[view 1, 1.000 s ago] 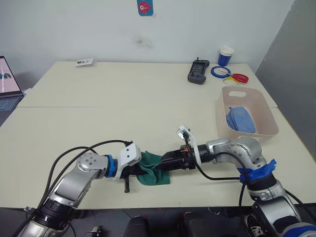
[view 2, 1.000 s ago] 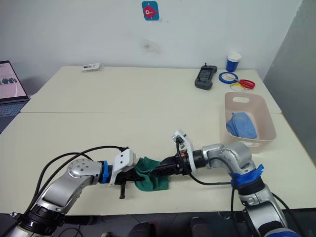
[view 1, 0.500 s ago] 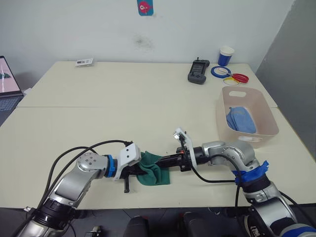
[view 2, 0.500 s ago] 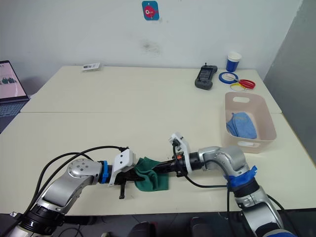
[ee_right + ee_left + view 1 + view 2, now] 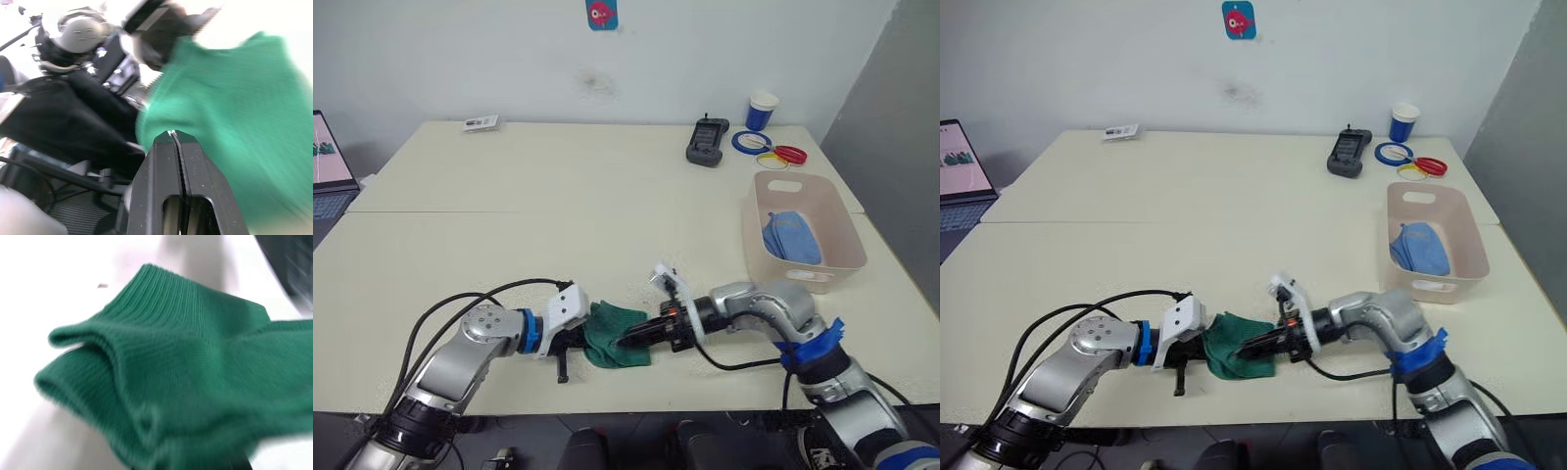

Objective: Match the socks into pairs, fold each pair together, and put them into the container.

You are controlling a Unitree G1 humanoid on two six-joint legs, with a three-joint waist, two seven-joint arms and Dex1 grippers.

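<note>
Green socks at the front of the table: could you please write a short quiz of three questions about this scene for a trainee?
1. True or false: the container already holds light blue socks.
2. Where do the dark green socks lie?
A. on the table, between the left hand and the right hand
B. in the container
C. on top of the light blue socks
3. Fill in: in the right wrist view, the right hand's fingers are ___ (open or shut).

Key: 1 true; 2 A; 3 shut.
</note>
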